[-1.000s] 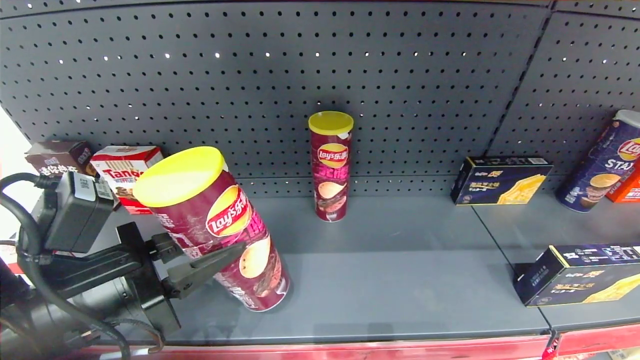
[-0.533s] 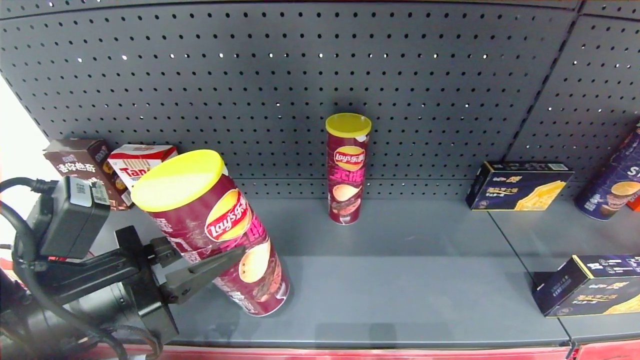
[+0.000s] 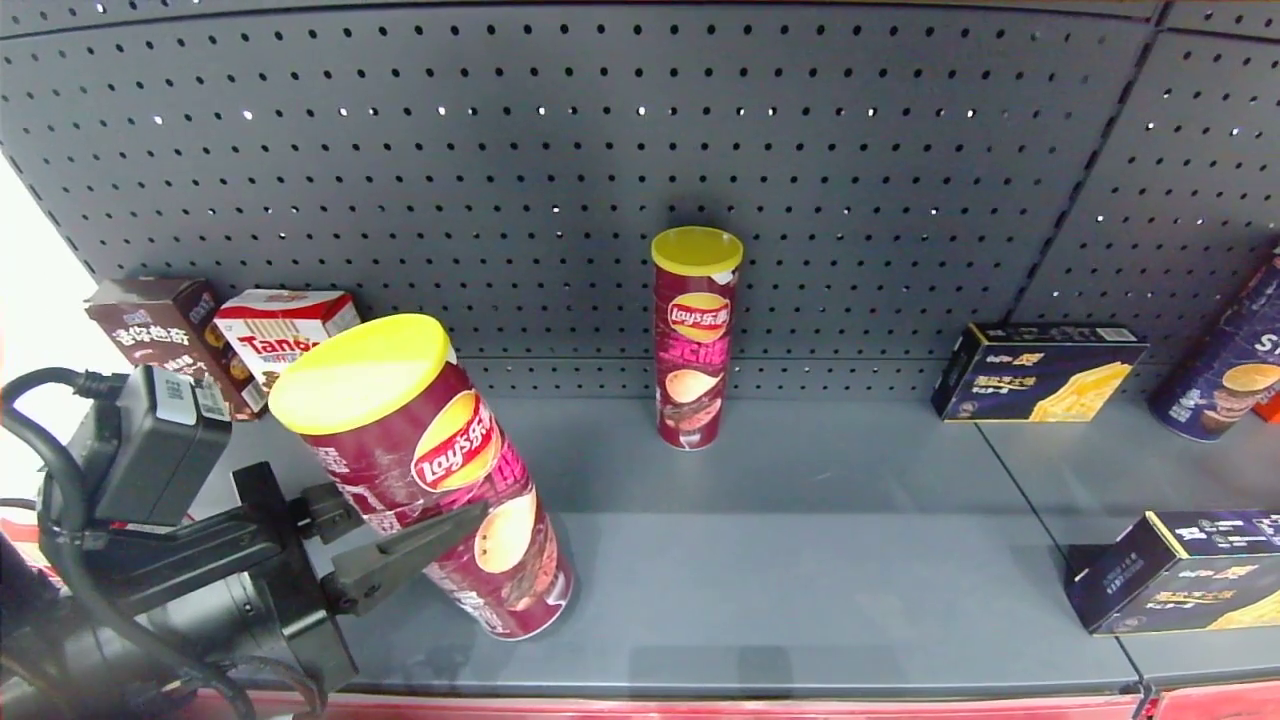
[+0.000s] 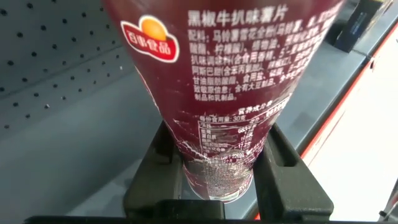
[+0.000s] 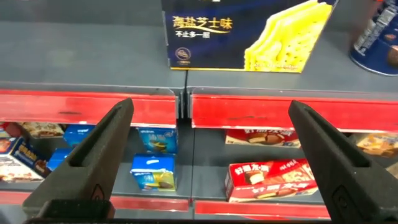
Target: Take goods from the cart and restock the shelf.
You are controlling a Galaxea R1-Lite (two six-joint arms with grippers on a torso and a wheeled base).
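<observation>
One maroon chip can [image 3: 420,470] in hand: tilted, yellow lid leaning to the left, base low over the front part of the shelf [image 3: 800,560]. Contact between base and deck unclear. Clamped around the middle by the left gripper [image 4: 221,177], one finger on each side of the body.

Probably mid-placement. To do it well: bring upright first, then lower to a flat base, only then let go. Tall and narrow, so likely to tip if freed at this angle. Keep back from the red front edge [image 3: 700,705].

Free deck ahead, up to the second maroon can [image 3: 694,340], upright at the pegboard [image 3: 600,150], well apart. Behind the lid on the left: wafer box [image 3: 285,330] and brown box [image 3: 155,325], near enough to watch when righting. Far right: two dark blue boxes [image 3: 1040,372] [image 3: 1170,575] and a blue can [image 3: 1225,385], no conflict.

Right gripper [image 5: 211,155] spread wide, holding nothing, facing the lower shelves.
</observation>
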